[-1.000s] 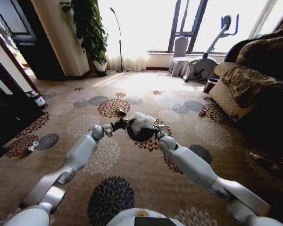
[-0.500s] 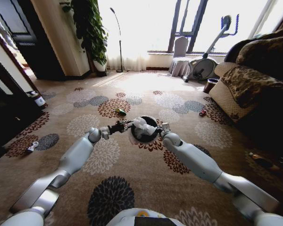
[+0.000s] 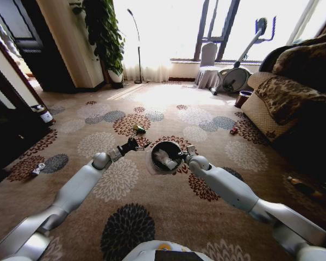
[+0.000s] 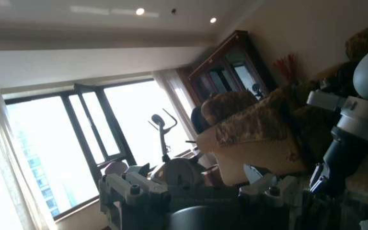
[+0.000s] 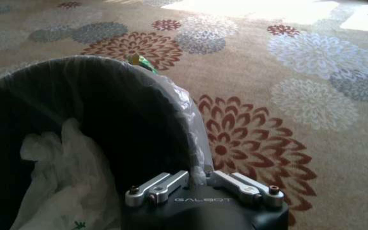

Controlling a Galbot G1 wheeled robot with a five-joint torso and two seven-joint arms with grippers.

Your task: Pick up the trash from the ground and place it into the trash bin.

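My right gripper (image 3: 180, 157) is shut on the rim of the trash bin (image 3: 165, 156), a small dark bin with a thin plastic liner, holding it low over the carpet. Its fingers pinch the rim and liner in the right wrist view (image 5: 200, 181). A crumpled white plastic bag (image 3: 163, 158) lies inside the bin (image 5: 75, 143). My left gripper (image 3: 132, 145) hangs just left of the bin, open and empty; its fingers (image 4: 128, 188) stand wide apart. A green wrapper (image 3: 138, 129) lies on the carpet beyond the bin. A red scrap (image 3: 233, 130) sits near the sofa.
A patterned sofa (image 3: 282, 103) fills the right side, with a shiny brown pot (image 3: 242, 98) and an exercise bike (image 3: 236, 76) behind it. A small white item (image 3: 37, 169) lies at the left by dark furniture. A potted plant (image 3: 106, 38) stands at the back.
The white plastic bag went from above the bin's rim down into the bin. My left gripper let go of it and drew back to the left. The bin sank a little.
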